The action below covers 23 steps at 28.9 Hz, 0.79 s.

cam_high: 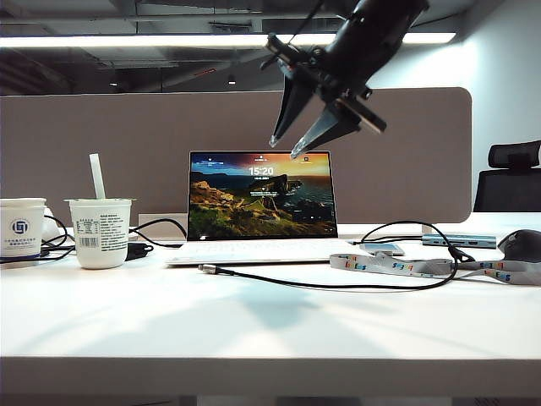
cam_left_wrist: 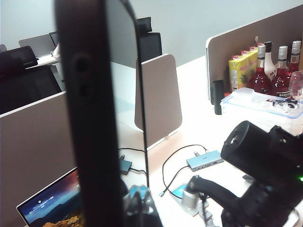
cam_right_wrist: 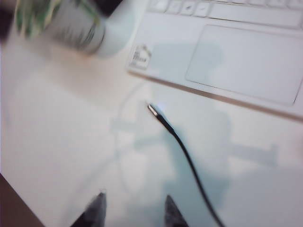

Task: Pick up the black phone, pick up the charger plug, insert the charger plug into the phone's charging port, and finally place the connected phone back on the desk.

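Right wrist view shows the charger plug lying on the counter just before the laptop — light, on a limp cable, best pinched behind the tip. Right pincer hangs spread above it, open room around. Left pincer clamps the black phone upright, aloft — glossy, slippery.

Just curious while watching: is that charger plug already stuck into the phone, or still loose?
Loose: the charger plug lies bare on the desk, nothing attached.
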Each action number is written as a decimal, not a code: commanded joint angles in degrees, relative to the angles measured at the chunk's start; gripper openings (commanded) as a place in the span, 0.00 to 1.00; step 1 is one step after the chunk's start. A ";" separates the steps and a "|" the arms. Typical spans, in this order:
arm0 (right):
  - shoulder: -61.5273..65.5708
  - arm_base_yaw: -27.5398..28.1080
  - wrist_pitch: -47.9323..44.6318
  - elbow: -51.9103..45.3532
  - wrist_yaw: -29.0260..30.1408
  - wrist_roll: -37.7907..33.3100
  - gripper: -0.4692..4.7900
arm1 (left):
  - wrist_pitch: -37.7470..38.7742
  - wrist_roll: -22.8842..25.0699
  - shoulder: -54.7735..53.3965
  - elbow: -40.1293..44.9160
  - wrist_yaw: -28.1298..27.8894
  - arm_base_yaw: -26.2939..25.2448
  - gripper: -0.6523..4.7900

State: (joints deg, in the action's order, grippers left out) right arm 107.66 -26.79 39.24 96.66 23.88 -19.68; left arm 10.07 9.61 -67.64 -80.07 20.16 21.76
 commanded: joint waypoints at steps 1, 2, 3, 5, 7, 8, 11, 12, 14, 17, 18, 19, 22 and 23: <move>1.51 -0.28 -4.04 0.15 0.87 -16.22 0.39 | -2.47 0.00 0.48 -0.52 0.24 0.07 0.11; 2.36 -0.28 -4.59 0.13 1.14 -19.56 0.39 | -2.45 0.00 0.59 -0.52 0.24 0.07 0.11; 3.04 -0.28 -4.72 0.15 1.31 -22.36 0.39 | -2.47 0.00 0.68 -0.52 0.24 0.07 0.11; 4.72 -0.28 -4.74 0.13 2.54 -29.09 0.39 | -2.47 0.00 0.92 -0.52 0.24 0.09 0.11; 6.16 -0.28 -4.81 0.13 4.79 -34.84 0.39 | -2.47 0.00 1.25 -0.52 0.24 0.09 0.11; 7.02 -0.31 -4.90 0.13 6.10 -38.18 0.39 | -2.45 0.00 1.36 -0.52 0.26 0.09 0.11; 9.20 -1.03 -5.75 0.13 7.43 -45.46 0.44 | -2.40 0.00 1.60 -0.52 0.55 0.09 0.11; 9.66 -1.05 -6.23 0.15 7.72 -47.74 0.46 | -2.40 0.00 1.70 -0.52 0.66 0.09 0.11; 10.62 -1.18 -7.15 0.15 7.78 -54.47 0.48 | -2.47 0.02 1.95 -0.52 0.63 0.09 0.11; 11.87 -1.53 -9.27 0.13 8.09 -63.54 0.47 | -2.38 0.02 2.47 -0.52 0.61 0.09 0.11; 12.28 -1.60 -9.88 0.15 8.26 -65.94 0.47 | -2.36 0.02 2.64 -0.52 0.61 0.09 0.11; 12.44 -1.68 -10.16 0.15 8.46 -68.32 0.47 | -2.47 0.02 2.69 -0.52 0.61 0.09 0.11; 12.87 -1.81 -11.13 0.13 8.61 -74.18 0.47 | -2.40 0.02 3.04 -0.52 0.61 0.09 0.11; 13.16 -1.86 -11.58 0.15 8.63 -75.63 0.47 | -2.21 0.02 3.26 -0.52 0.61 0.09 0.11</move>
State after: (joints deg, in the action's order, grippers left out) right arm 120.75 -28.42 29.32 96.57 32.12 -91.37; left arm 10.02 9.61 -64.93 -80.07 20.47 21.82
